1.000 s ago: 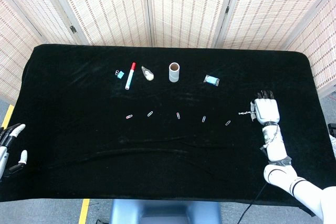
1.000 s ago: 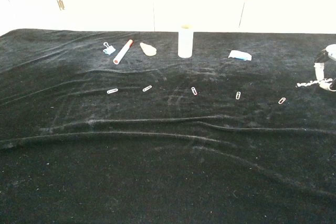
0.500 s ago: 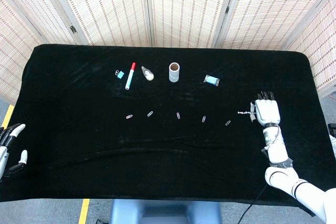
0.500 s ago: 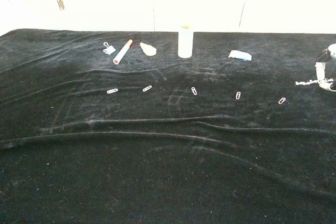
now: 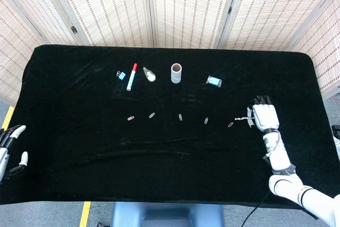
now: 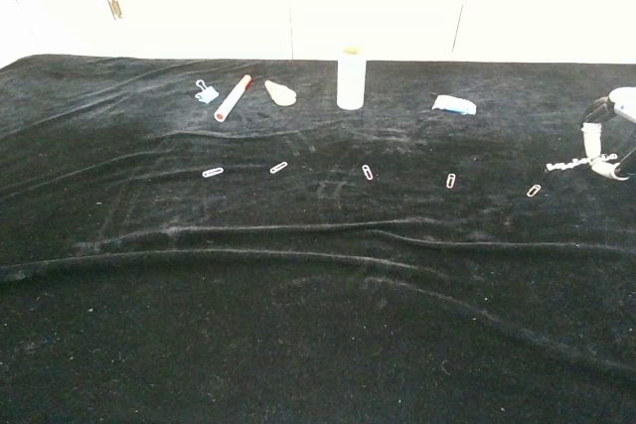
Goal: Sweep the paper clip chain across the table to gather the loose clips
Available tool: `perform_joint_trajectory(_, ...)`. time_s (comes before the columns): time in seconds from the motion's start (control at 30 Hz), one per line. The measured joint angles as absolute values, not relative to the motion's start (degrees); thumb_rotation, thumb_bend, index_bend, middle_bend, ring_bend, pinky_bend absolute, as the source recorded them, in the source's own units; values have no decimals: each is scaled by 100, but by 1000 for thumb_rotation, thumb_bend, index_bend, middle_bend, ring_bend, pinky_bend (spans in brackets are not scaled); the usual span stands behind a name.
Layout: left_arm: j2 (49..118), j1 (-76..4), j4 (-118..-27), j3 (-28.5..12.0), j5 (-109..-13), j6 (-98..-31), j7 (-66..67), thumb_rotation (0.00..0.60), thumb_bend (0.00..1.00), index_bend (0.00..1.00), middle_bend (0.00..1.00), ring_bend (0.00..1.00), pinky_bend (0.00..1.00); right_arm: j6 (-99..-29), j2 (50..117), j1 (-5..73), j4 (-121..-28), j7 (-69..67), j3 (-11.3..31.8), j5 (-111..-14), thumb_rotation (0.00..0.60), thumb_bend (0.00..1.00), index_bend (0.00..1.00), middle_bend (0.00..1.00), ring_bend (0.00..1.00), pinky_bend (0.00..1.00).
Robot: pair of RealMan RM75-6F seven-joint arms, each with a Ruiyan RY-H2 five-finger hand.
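The paper clip chain [image 5: 243, 119] is pinched in the fingers of the right hand [image 5: 264, 117] at the right side of the black-clothed worktop [image 5: 79, 136], and it is seen sticking out leftward from the hand, low over the cloth; whether its free end touches the cloth cannot be told. The nearest loose clip [image 5: 230, 124] lies just beside the chain's free end, slightly nearer the robot. Four more loose clips [image 5: 180, 116] are laid in a rough row stretching leftward from there, well apart from one another. The left hand [image 5: 11, 147] is seen at the worktop's left edge with its fingers spread and nothing in them. Farther back, a binder clip [image 5: 120, 74], a marker [image 5: 132, 76], a cardboard tube [image 5: 176, 73] and a small blue packet [image 5: 213, 81] are set in a line.
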State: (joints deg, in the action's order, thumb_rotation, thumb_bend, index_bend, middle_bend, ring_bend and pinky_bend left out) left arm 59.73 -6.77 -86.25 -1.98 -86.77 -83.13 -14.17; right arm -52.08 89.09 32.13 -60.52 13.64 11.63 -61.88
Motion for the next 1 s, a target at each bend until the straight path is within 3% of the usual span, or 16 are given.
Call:
perform_joint_trajectory(0.33,5971,-639,-8613,-169,-8740,-8385,-1460,600,601,0,108,114,66,-5372,8819,3093,-6503,1734,979,-6215,600,411,884,235,88,0)
perform_joint_trajectory(1.0,5949,-644,-8588,-191,-8683,-8347,-1548,600,601,0,108,114,66,-5369,8996,3277,-6404,1268,1118,-6459,600,412,884,235,88,0)
